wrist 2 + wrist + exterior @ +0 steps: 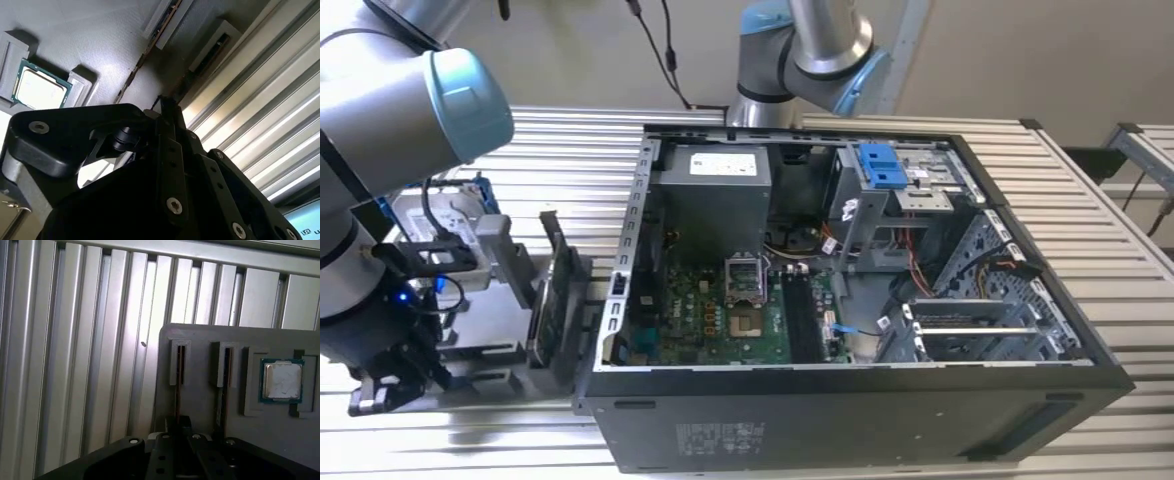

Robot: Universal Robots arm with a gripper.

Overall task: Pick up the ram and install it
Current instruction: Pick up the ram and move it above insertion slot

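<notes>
In both wrist views the ram (178,390) (214,47) shows edge-on as a thin dark stick. It stands in a slot of the grey holder (200,405), the slot farther from the processor chip (282,381). My gripper (178,422) (164,106) sits right at the stick's near end, its narrow fingers drawn together on the stick. In the exterior view the gripper (380,395) hangs low at that view's left, beside the open computer case (627,200).
A second thin stick (223,375) stands in the neighbouring slot. The holder lies on a ribbed aluminium table (75,365). Left of the case stand a hard drive (434,215) and dark boards on edge (560,290). The motherboard (720,310) lies inside the case. Another arm (801,50) stands behind.
</notes>
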